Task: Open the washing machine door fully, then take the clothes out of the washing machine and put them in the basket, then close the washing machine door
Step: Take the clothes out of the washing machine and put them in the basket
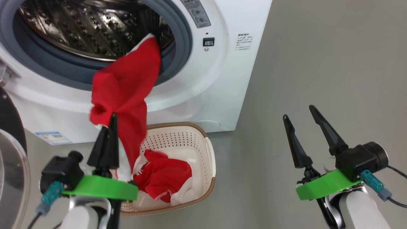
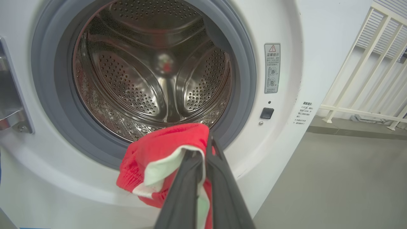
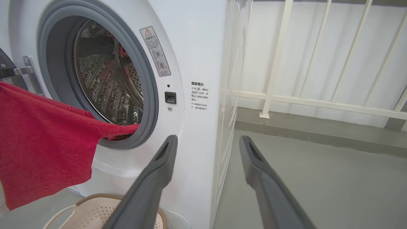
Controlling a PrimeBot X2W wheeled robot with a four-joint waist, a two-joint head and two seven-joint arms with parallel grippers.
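clothes (image 1: 127, 82) in closed left gripper (image 1: 113, 118)

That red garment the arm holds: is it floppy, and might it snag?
Probably floppy: the red garment drapes in folds from the shut left gripper. Likely light, as a thin pinch carries it. Its tail lies over the gasket, so it may drag there.

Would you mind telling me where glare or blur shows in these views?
Head view: highlights glint on the drum. Left wrist view: the left tool looks soft up close. Right wrist view: the right tool blurs near the bottom edge.
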